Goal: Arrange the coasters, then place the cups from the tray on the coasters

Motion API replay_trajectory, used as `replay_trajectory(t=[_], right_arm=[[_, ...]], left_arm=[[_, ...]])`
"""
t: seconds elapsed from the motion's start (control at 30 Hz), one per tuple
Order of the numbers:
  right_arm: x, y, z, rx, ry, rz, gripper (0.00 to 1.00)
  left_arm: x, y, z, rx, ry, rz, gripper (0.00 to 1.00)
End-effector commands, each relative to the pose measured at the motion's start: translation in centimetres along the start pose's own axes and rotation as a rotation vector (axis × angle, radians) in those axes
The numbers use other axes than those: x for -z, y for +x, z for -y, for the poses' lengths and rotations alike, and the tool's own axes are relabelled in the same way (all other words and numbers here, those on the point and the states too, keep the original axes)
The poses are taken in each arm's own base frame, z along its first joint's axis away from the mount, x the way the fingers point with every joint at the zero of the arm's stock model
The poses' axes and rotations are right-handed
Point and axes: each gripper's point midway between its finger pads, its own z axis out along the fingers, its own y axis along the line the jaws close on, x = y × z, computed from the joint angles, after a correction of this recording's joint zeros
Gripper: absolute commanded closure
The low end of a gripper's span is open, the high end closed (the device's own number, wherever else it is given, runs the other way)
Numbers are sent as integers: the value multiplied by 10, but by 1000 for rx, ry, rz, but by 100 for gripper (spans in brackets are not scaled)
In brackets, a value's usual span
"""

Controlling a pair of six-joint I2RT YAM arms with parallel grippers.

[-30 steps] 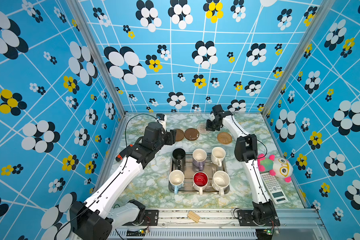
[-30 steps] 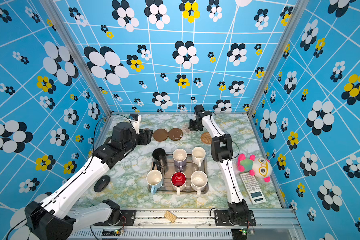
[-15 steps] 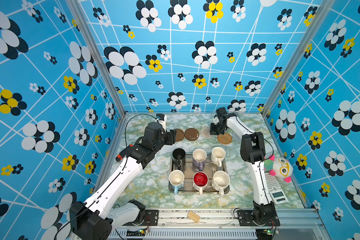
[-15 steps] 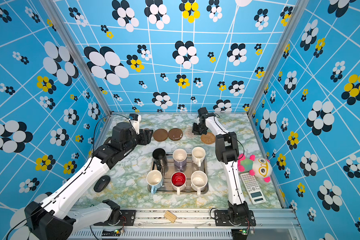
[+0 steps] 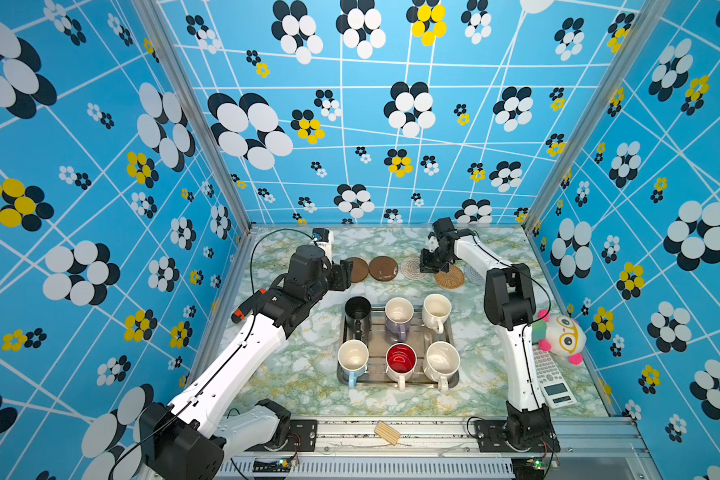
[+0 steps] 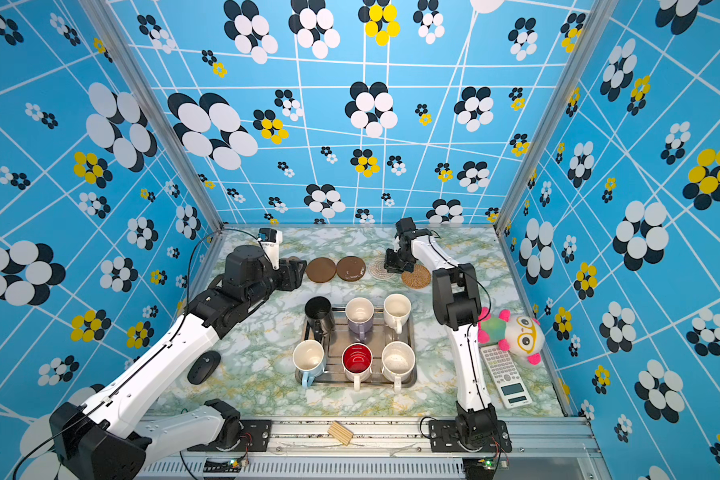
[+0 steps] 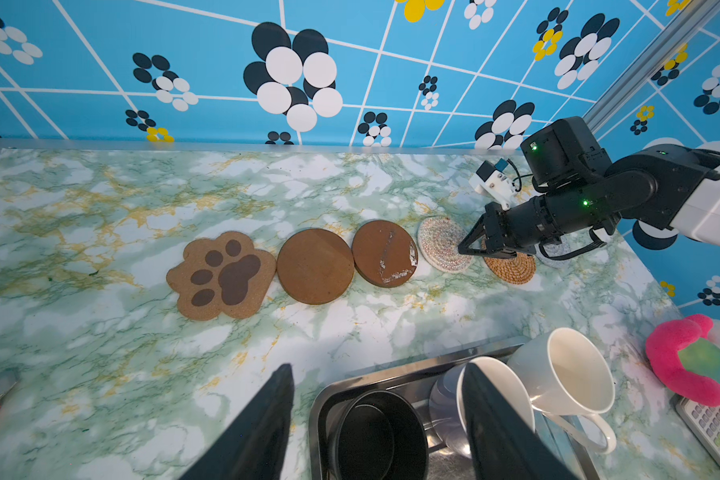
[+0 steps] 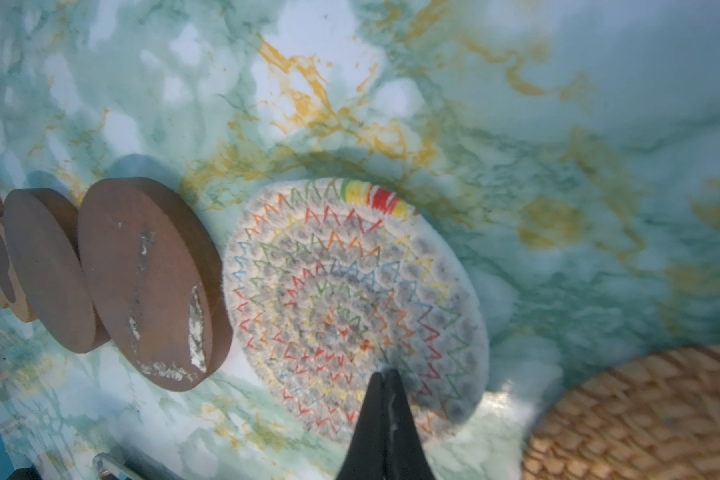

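Right gripper (image 8: 385, 376), pressed together, rests on the whitish coaster (image 8: 341, 282) at lower centre; left gripper (image 7: 379, 368) hangs spread, empty.

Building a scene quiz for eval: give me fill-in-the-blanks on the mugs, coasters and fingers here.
1. The tray holds ___ mugs.
2. The right gripper has its fingers ___, tips at the whitish lacy coaster.
3. The left gripper has its fingers ___ and holds nothing.
4. The brown coaster at the row's end nearest the left gripper is shaped like a ___.

Missing words: six; shut; open; paw.
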Motion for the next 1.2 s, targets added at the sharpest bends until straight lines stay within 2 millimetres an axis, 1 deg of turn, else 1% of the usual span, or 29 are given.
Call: replay_trajectory(t=[0.0, 0.23, 0.53, 0.63, 0.93, 1.0, 1.1, 1.17], right_arm=[[-21, 31, -2, -16, 18, -105, 100], [-22, 29, -6, -11, 20, -108, 100], [-10, 21, -11, 8, 21, -88, 100], [-3, 14, -18, 21, -1, -71, 99], [22, -8, -33, 58, -17, -24, 96], [31, -10, -35, 72, -15, -23, 96], [49, -14, -27, 88, 9, -10, 95], [61, -15, -15, 85, 36, -1, 95]], left_arm=[[3, -1, -2, 11, 4, 16, 35], [3, -1, -2, 6, -1, 14, 35], [3, -1, -1, 8, 4, 13, 35], [3, -1, -1, 10, 6, 14, 35], [3, 0, -1, 13, 8, 9, 35], [4, -1, -1, 11, 7, 10, 35], [5, -2, -2, 8, 2, 14, 35], [4, -1, -2, 6, 0, 12, 35]])
